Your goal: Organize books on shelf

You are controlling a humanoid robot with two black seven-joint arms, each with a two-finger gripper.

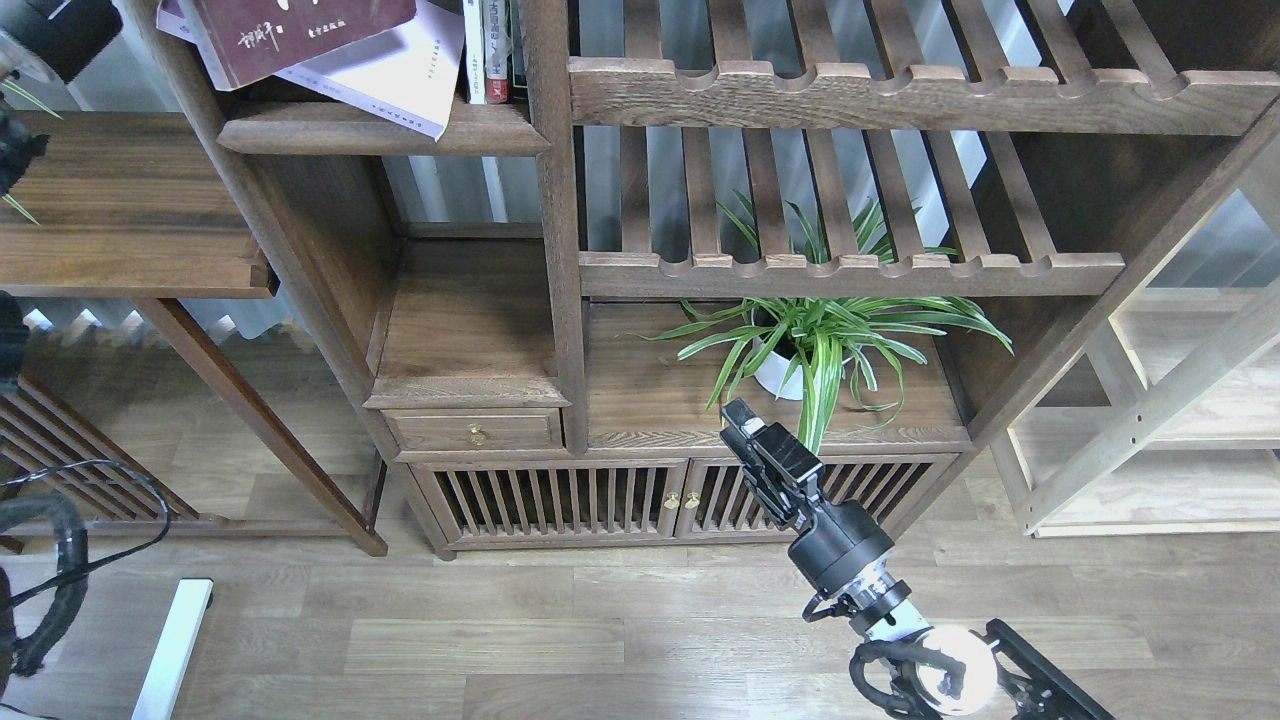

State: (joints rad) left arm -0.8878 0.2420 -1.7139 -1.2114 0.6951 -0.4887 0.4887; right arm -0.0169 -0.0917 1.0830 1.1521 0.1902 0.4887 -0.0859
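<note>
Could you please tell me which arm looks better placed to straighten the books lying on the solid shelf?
Probably the left: its arm sits beside the dark maroon paperback; the right claw hangs low by the potted plant.

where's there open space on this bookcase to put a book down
The board above the drawer is bare. The potted plant has bare wood left of it. The top shelf is crowded: the maroon book and pale book sprawl beside the upright books.
</note>
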